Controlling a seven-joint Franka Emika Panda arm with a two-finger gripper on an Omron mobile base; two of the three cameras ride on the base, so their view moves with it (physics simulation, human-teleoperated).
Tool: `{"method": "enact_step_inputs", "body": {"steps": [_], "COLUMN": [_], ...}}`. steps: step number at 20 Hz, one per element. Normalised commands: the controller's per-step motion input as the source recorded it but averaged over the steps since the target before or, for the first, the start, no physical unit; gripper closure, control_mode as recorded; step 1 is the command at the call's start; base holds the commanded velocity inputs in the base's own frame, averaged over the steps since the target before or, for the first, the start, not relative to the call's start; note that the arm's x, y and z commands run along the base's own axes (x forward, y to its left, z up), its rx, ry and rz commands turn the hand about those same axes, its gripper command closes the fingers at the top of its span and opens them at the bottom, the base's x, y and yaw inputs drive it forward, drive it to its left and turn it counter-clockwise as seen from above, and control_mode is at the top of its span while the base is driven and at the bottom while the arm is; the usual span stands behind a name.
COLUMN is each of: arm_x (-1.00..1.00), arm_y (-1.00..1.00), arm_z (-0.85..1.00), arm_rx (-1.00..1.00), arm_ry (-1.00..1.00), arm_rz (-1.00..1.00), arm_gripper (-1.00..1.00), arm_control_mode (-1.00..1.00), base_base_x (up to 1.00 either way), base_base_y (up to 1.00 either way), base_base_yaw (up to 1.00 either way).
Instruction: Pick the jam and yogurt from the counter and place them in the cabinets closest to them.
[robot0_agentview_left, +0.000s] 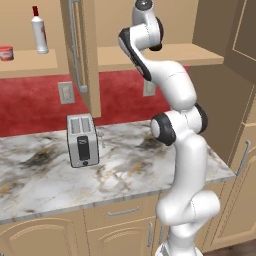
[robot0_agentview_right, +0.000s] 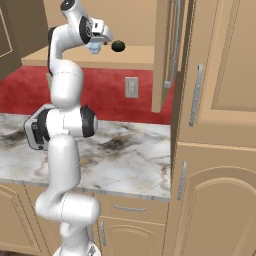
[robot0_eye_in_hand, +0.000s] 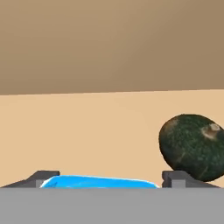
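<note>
The hand (robot0_agentview_right: 96, 45) is reaching into the open right-hand section of the cabinets (robot0_agentview_right: 140, 57), and its fingertips (robot0_eye_in_hand: 43, 178) are standing apart on either side of the yogurt (robot0_eye_in_hand: 100, 181), whose light blue top is showing between them in the hand view; the fingers appear closed rather than spread, so I judge the cup is being grasped, though contact at the sides is too hidden to settle. In the right base view the yogurt (robot0_agentview_right: 95, 48) is sitting just below the hand on the wooden shelf, with a dark green round object (robot0_agentview_right: 118, 46) just beside it. The cup is looking upright, its long axis vertical and its blue top facing up toward the hand. It is likely light and thin-walled, so it should tip easily; any grip belongs on the tapered sides below the rim, gently. The jam (robot0_agentview_left: 6, 53) is resting on the left-hand shelf, near a white bottle (robot0_agentview_left: 39, 32), upright with its rim up. A toaster (robot0_agentview_left: 82, 140) is standing on the countertop (robot0_agentview_left: 45, 175) below.
</note>
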Motion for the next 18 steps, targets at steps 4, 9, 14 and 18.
{"method": "enact_step_inputs", "body": {"steps": [4,9,14,18], "arm_x": [0.31,0.16,0.03,-0.26], "arm_y": [0.00,0.00,0.00,0.00], "arm_z": [0.02,0.28,0.62,0.46], "arm_rx": [0.01,0.03,0.03,0.00], "arm_ry": [0.00,0.00,0.00,0.00], "arm_rz": [0.00,0.00,0.00,0.00], "arm_gripper": [-1.00,-1.00,-1.00,-1.00], "arm_control_mode": [-1.00,-1.00,-1.00,-1.00], "base_base_x": [0.00,0.00,0.00,0.00], "base_base_y": [0.00,0.00,0.00,0.00], "base_base_yaw": [0.00,0.00,0.00,0.00]}}
